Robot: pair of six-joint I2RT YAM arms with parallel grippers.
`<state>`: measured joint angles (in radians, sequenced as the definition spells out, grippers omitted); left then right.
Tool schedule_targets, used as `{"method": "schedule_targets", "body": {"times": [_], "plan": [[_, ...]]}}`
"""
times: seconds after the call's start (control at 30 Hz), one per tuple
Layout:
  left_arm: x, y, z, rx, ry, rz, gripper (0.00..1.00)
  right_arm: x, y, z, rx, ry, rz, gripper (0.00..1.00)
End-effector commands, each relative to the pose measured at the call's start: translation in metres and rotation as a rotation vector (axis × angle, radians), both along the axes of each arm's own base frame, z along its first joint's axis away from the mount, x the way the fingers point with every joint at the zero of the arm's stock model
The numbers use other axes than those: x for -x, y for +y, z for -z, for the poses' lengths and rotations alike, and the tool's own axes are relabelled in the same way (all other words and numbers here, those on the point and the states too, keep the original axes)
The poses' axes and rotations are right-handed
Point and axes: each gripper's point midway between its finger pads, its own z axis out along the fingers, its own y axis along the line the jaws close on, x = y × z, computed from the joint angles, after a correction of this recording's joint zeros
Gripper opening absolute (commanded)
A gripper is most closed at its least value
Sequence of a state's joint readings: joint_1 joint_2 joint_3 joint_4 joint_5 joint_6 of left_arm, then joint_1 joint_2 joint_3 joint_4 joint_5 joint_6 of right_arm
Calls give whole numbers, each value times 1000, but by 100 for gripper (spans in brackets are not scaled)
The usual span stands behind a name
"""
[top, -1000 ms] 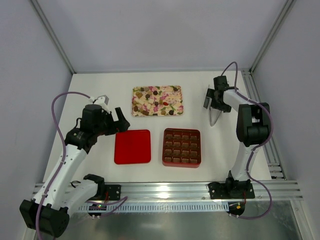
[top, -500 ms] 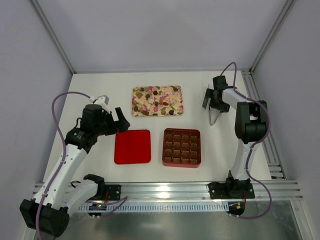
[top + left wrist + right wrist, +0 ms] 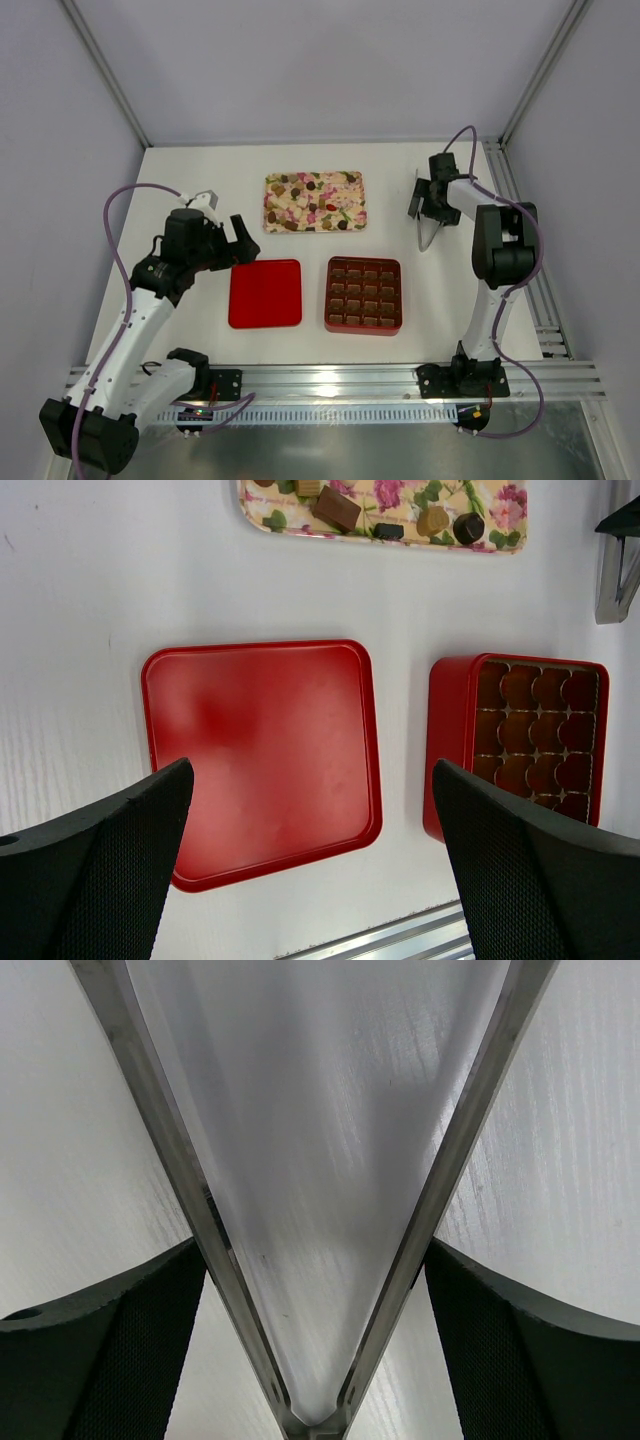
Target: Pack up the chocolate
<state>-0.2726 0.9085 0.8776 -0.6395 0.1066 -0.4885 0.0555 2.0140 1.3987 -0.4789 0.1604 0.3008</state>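
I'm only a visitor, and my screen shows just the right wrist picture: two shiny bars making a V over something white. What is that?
Observer: Those are metal tongs, held between the fingers of the right gripper, out near the right side of the table.
Visitor: Is any chocolate around? I see none.
Observer: Yes, the chocolate lies on a floral tray at the far middle of the table, to the left of the tongs.
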Motion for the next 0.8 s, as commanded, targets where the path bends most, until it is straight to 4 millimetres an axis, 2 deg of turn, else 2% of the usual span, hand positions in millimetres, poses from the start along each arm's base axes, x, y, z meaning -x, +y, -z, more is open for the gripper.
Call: {"method": "schedule_targets", "body": {"times": [0.0, 0.4, 0.5, 0.53, 0.67, 0.77], "plan": [[-7, -2, -14, 12, -47, 11, 100, 17, 2, 9, -33, 55, -11, 89], [-7, -3, -12, 11, -40, 12, 100, 10, 7, 10, -48, 92, -55, 76], [-7, -3, -13, 11, -41, 12, 100, 11, 9, 11, -57, 103, -59, 71], [-7, -3, -12, 11, -40, 12, 100, 10, 10, 10, -61, 100, -56, 66], [-7, -3, -13, 11, -41, 14, 100, 10, 13, -1, -73, 60, -58, 63], [-7, -3, -12, 10, -40, 13, 100, 7, 19, -26, -73, -6, -73, 59]]}}
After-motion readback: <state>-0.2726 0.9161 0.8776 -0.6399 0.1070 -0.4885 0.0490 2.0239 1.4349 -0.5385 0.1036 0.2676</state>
